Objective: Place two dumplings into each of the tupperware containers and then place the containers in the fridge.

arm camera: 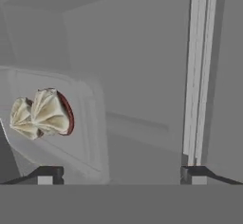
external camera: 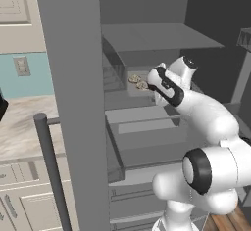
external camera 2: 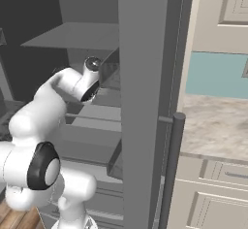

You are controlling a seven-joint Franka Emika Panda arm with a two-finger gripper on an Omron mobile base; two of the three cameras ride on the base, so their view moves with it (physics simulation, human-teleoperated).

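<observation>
The fridge (external camera: 73, 103) stands with its door swung wide, the long bar handle (external camera: 51, 171) at the door's outer edge; the white arm (external camera: 206, 122) reaches in over the grey shelves. The gripper (arm camera: 121, 173) is spread wide, its two dark fingertips (arm camera: 45, 174) well apart with nothing between them. A pale tray (arm camera: 90, 123) rests on a fridge shelf (external camera: 147, 115), toward the shelf's back and just beyond the gripper; two dumplings (arm camera: 40, 114) lie in it, touching each other, near one end of the tray. In the left base view the dumplings (external camera: 138, 81) show just beside the wrist; a stone worktop (external camera 2: 213, 126) and cabinets (external camera 2: 213, 194) lie outside the fridge.
</observation>
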